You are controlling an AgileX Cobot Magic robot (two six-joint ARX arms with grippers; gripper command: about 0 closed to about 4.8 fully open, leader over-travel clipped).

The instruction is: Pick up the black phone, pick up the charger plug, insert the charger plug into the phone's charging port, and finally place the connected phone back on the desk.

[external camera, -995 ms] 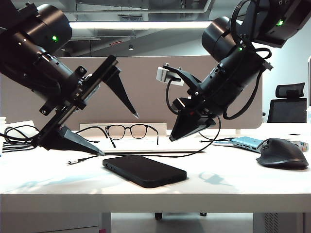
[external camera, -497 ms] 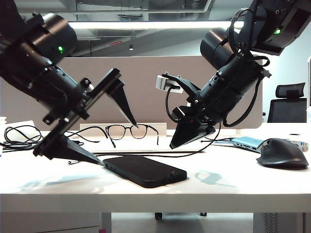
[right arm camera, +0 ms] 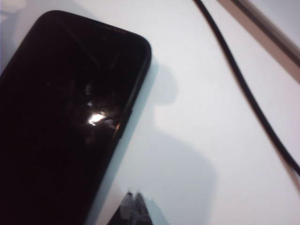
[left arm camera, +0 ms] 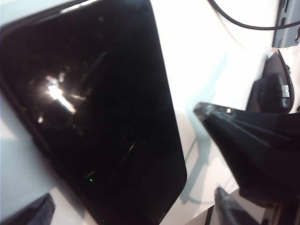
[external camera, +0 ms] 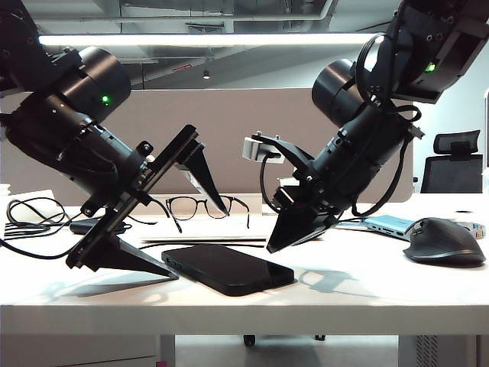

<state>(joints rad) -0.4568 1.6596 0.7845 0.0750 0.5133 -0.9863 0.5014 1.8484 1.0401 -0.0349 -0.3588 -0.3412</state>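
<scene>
Phone: the flat black phone with rounded corners lies on the wide white surface, near its front edge, screen up and dark.
Left end effector: the left end effector is at about 9 o'clock from the phone. Its two black pointed fingers are spread very wide. The lower finger rests its tip low on the surface just beside the phone's long edge. The upper finger hangs in the air above the phone. It holds nothing.
Left wrist view: the phone fills most of the picture, with one dark finger just beside its long edge.
Right end effector: the right end effector is at about 1 o'clock from the phone, just above it. Its fingers are pressed together into one point. It holds nothing.
Right wrist view: the shut fingertips sit over the white surface, just beside the phone's long edge. A thin black cable runs across the surface, well apart from the phone.
Other things: thin black glasses lie at 12 o'clock from the phone. A dark grey round mouse sits at 3 o'clock, well apart.
Plug: I cannot tell where the plug tip is.
</scene>
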